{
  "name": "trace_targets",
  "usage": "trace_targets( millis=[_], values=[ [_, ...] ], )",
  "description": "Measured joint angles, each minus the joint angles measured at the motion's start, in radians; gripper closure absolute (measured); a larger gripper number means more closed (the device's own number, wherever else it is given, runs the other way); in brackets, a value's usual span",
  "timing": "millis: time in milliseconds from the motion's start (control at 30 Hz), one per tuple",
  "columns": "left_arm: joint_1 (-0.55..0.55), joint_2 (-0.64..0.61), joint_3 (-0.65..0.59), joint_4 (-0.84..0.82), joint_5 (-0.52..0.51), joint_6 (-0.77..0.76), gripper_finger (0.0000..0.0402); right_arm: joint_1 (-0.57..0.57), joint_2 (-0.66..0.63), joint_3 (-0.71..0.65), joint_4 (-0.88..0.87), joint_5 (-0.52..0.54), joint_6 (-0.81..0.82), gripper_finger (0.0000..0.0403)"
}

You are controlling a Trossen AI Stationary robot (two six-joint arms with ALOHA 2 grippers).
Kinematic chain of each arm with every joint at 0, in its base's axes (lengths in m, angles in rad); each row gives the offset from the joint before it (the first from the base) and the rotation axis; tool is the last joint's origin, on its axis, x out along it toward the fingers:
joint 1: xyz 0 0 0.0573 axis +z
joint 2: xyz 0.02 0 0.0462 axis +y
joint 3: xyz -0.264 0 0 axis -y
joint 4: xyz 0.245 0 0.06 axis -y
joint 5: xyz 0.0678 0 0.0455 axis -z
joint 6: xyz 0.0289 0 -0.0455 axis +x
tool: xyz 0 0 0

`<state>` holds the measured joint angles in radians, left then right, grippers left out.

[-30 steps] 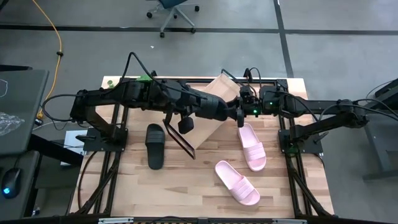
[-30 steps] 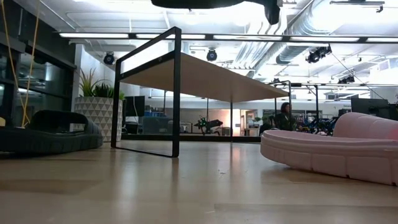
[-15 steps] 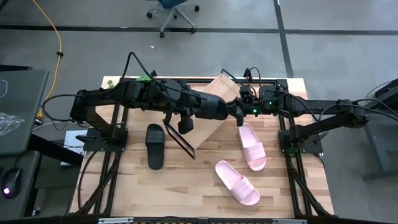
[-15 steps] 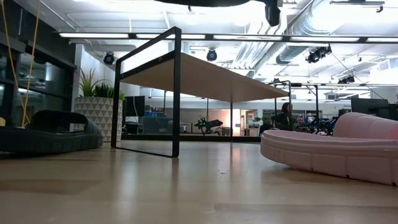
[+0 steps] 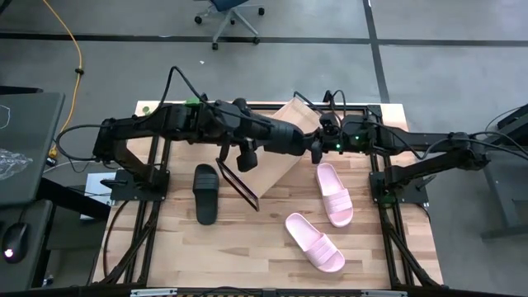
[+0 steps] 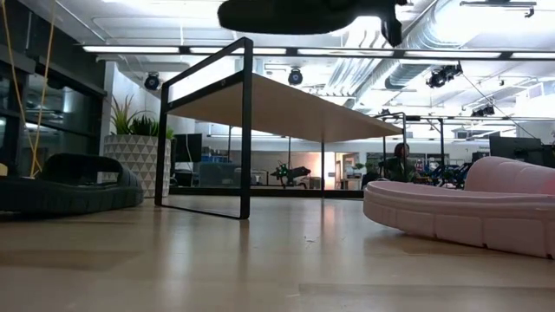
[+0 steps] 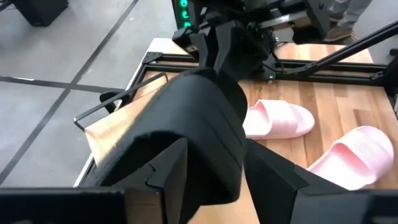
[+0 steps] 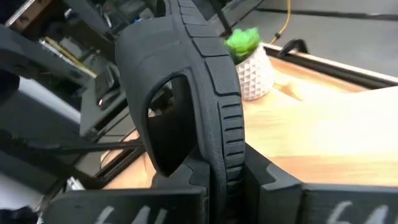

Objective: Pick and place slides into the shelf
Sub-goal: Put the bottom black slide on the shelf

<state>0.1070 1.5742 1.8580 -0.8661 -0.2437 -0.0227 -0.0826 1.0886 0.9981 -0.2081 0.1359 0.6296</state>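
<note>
Black slide (image 5: 280,136) now lower over shelf (image 5: 276,157), pinched in right gripper as left gripper (image 7: 214,165) opens.

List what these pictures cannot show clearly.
High view: both arms cover the slanted light-wood shelf.
Low view: top edge cuts the held matte black slide sandal; right edge cuts a pale pink slide sandal.
Wrist views: that sandal hides left gripper and right gripper pad contact.

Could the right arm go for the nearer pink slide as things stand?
Probably not yet: the right gripper is shut on the black slide over the shelf, as the left gripper opens. The pink slide itself lies uncovered.
</note>
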Motion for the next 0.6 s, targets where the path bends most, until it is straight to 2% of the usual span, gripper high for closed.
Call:
trace_targets(
  millis=[233,400,600],
  values=[
    [0.013,0.0,0.0,0.001,-0.001,0.024,0.0257,-0.018,-0.079,0.0,-0.101,0.13,0.004,0.0386],
    [0.013,0.0,0.0,0.0,-0.01,0.057,0.0266,-0.054,-0.125,0.0,-0.133,0.14,0.098,0.0386],
    [0.013,0.0,0.0,-0.004,-0.011,0.072,0.0274,-0.08,-0.111,0.0,-0.19,0.137,0.184,0.0386]
  ],
)
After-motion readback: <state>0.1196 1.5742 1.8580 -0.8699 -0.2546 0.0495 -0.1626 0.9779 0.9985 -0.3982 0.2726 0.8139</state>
